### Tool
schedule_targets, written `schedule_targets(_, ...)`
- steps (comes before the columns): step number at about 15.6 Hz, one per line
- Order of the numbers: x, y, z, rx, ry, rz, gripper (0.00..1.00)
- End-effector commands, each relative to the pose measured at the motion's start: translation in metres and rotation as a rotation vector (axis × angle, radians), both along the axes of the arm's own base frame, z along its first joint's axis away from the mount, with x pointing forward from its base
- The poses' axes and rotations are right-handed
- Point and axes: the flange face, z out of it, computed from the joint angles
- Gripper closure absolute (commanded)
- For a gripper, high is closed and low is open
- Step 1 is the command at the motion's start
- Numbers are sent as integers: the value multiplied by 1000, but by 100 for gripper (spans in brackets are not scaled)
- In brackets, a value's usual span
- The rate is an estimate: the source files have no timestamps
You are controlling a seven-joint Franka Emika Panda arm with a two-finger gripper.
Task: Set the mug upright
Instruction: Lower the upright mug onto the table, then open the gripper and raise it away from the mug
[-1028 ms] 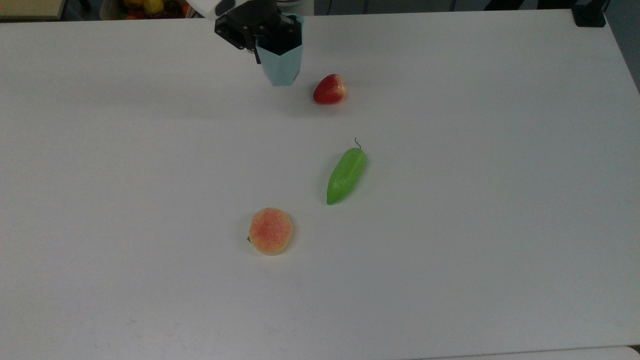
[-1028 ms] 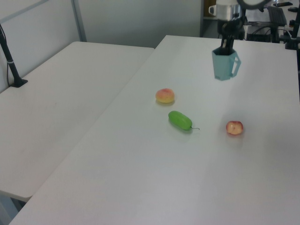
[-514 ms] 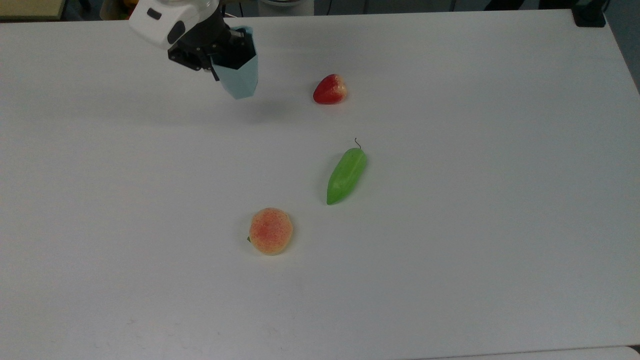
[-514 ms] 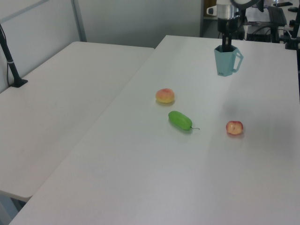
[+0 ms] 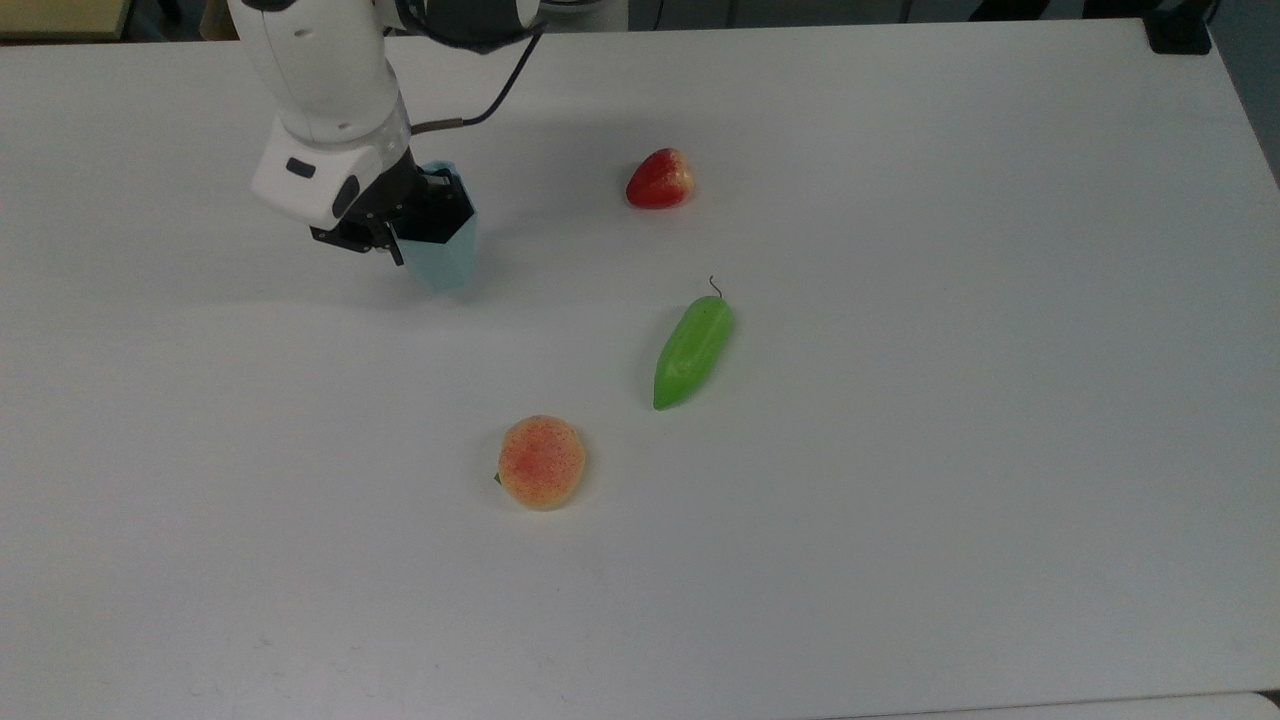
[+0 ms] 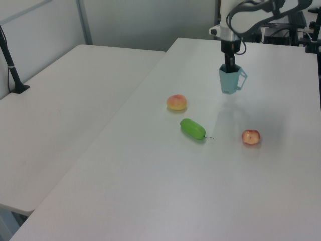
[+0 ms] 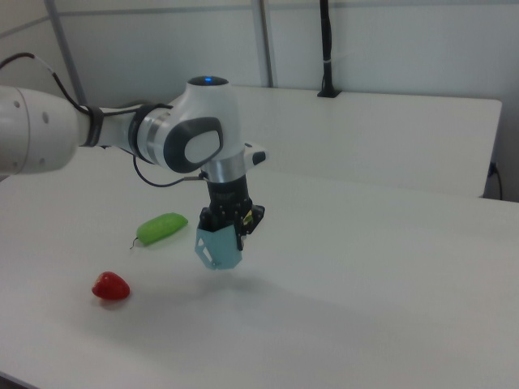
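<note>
arm: white, bent over, wrist pointing straight down
gripper (image 5: 425, 225): black, clamped on the mug (image 5: 442, 262) rim, one finger inside
height: held off the desk (image 5: 900, 500)

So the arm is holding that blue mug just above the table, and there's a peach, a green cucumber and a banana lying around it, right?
Not quite: no banana. The third fruit is a red strawberry, as the top view shows. The rest holds: the gripper holds the blue mug by its rim just above the table, with the peach and green cucumber lying nearby.
</note>
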Motion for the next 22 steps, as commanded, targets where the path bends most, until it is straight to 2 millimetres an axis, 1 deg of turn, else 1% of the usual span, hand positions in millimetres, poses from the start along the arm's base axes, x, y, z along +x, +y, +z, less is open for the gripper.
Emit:
schedule_targets(1, 13, 2, -19, 18, -21, 45, 100)
schedule_targets(3, 16, 5, -30, 12, -27, 50, 100)
schedule_targets(4, 17, 6, -32, 10, -31, 52, 100)
schedule_targets(6, 17, 6, -35, 10, -27, 52, 95)
schedule_targets(7, 17, 6, -35, 11, -27, 51, 89)
schedule_targets(9, 17, 7, -35, 11, -27, 48, 76)
schedule_targets(10, 17, 9, -35, 12, -27, 42, 61)
schedule_targets(11, 17, 11, -35, 11, -27, 44, 52)
schedule_targets(12, 17, 12, -35, 11, -25, 38, 39)
schedule_targets(13, 17, 13, -33, 12, -27, 22, 24)
schedule_targets(14, 17, 13, -27, 13, -37, -11, 8)
schedule_targets(15, 18, 15, -20, 15, -46, -41, 0)
schedule_targets(16, 17, 16, -7, 20, -63, -67, 0)
schedule_targets(18, 13, 15, 26, 33, -112, -110, 0)
schedule_targets(19, 8, 15, 48, 44, -137, -136, 0)
schedule_targets(20, 1, 14, 64, 57, -129, -169, 0)
schedule_targets(22, -12, 11, 109, 81, -131, -224, 0)
